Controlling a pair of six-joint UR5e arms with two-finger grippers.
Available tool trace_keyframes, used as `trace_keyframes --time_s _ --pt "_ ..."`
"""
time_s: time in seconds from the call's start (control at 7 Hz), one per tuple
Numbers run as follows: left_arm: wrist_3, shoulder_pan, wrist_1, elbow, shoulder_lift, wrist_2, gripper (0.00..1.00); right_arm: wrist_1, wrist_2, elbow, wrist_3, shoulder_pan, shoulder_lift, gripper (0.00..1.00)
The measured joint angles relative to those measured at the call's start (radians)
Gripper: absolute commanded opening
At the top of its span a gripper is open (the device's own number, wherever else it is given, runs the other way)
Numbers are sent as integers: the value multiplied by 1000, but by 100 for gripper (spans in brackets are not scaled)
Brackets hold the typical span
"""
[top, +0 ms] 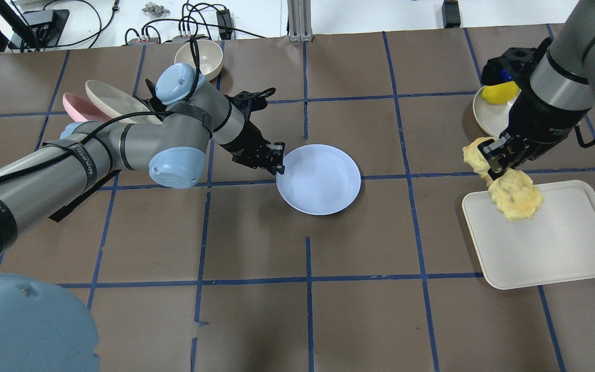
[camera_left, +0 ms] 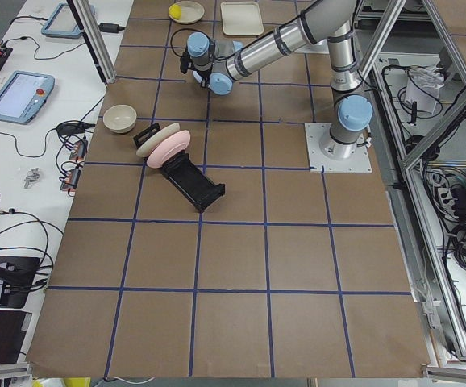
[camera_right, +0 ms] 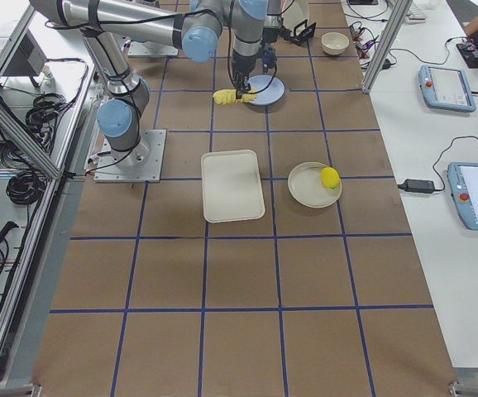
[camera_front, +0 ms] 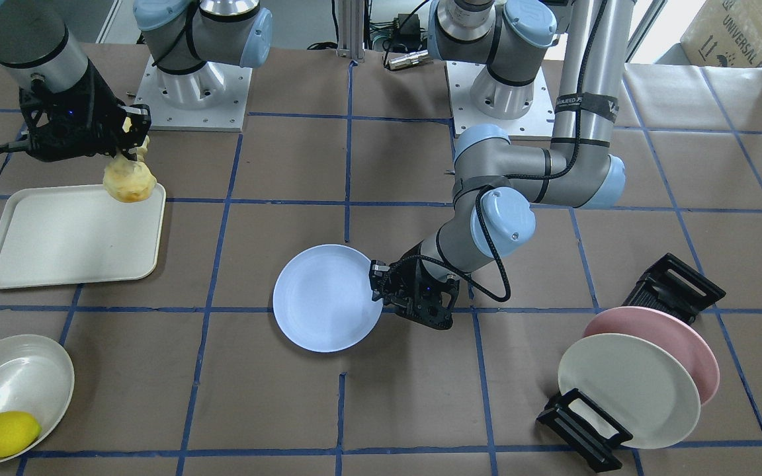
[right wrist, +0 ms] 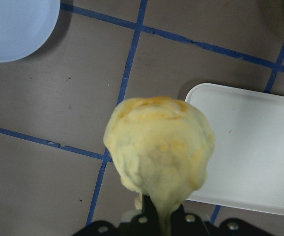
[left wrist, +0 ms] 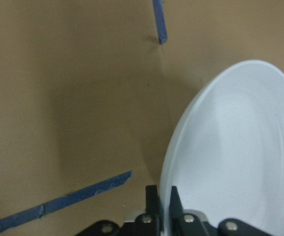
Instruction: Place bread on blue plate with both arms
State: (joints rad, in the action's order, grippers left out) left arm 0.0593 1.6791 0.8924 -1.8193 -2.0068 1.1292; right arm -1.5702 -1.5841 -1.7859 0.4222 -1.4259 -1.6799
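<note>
Brown paper, ruled into squares by blue tape, covers the tabletop (top: 256, 320), which carries everything.

The left arm (top: 122, 144) reaches from the left edge of the overhead view to mid-frame. Its pincer (top: 278, 160) is nipped narrow on the near rim of the blue plate (top: 323, 181), probably to steady or present the plate for the delivery. Whether the plate lies flat or is tipped up slightly, I cannot tell.

The right arm (top: 561, 77) comes down from the upper right. Its pincer (top: 494, 160) is clamped on the middle of the bread (top: 515, 199), so the roll hangs with an end out on each side. It hangs clear above the upper-left corner of the cream tray (top: 576, 258) and well apart from the blue plate. That looks like a lift just made, with the carry toward mid-frame yet to do.

At the lower right of the front-facing view, a pink plate (camera_front: 685, 337) and a cream plate (camera_front: 626, 390) stand on edge in a black rack (camera_front: 675, 287), stored out of the way. At lower left, a lemon (camera_front: 4, 434) sits in a pale bowl (camera_front: 24, 350), a bystander to this job. An empty beige bowl (top: 199, 58) sits at the upper left of the overhead view.

Counted:
- two arms and two pincers
- one tray
- three plates
- one rack
- two bowls
- one bread
- one lemon
</note>
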Motion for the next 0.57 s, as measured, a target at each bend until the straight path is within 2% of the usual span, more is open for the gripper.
trace_keyframes --time_s 0.14,0.29,0.57 --pt "-4 -8 2 1 17 4 100 -2 1 15 -48 -52 10 15" --pt "-6 -29 12 7 46 9 100 -18 5 25 -106 -114 42 15" --pt "-3 -101 97 5 141 34 100 -123 29 50 -197 -227 163 15"
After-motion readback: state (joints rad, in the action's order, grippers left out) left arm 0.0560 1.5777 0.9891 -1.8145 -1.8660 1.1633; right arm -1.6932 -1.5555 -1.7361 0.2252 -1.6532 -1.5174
